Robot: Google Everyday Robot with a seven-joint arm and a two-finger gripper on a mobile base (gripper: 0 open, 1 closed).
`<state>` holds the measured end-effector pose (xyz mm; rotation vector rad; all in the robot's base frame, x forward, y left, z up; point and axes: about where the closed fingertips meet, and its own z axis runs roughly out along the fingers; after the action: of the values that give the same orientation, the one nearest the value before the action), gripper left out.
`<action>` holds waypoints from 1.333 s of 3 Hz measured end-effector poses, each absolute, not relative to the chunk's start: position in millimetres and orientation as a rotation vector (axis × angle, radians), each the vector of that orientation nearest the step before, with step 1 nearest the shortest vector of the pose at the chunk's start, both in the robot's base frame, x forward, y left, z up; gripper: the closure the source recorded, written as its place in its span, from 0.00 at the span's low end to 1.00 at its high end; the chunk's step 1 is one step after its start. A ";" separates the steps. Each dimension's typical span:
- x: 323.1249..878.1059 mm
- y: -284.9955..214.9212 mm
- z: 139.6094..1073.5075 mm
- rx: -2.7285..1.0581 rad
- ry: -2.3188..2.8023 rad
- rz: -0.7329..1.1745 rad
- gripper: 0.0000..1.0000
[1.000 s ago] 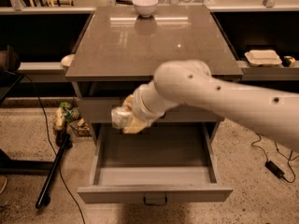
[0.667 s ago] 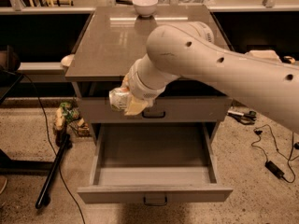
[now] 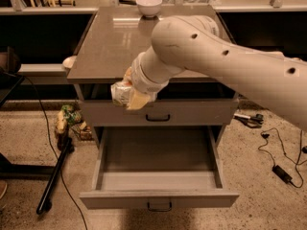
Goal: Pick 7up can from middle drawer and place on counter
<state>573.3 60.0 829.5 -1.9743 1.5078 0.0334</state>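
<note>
My gripper [image 3: 125, 95] is shut on the 7up can [image 3: 119, 93], a pale silvery can held on its side. It hangs in front of the counter's front edge, just above the slightly open upper drawer front [image 3: 158, 113]. The counter [image 3: 110, 37] is a glossy grey-brown slab behind the can. The middle drawer [image 3: 158, 178] is pulled wide open below, and its grey floor is bare. My large white arm [image 3: 216, 56] reaches in from the right and hides the counter's right part.
A white bowl [image 3: 149, 5] stands at the counter's back edge. A black pole [image 3: 55, 176] and cables lie on the floor at the left. A small cluttered object [image 3: 67, 121] sits by the cabinet's left foot. More cables and a charger [image 3: 280, 171] lie at the right.
My gripper has risen with the can from just above the open drawer to the level of the counter's front edge. The arm has swung higher over the counter.
</note>
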 end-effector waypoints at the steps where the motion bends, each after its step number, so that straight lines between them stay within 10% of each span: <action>1: 622.2 58.6 839.5 -2.001 1.449 0.000 1.00; 3: 722.7 57.5 887.2 -1.922 1.386 -0.078 1.00; 4: 762.7 55.1 891.2 -1.830 1.414 -0.057 0.82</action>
<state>762.7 55.1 891.2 -1.8298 1.4141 -0.0571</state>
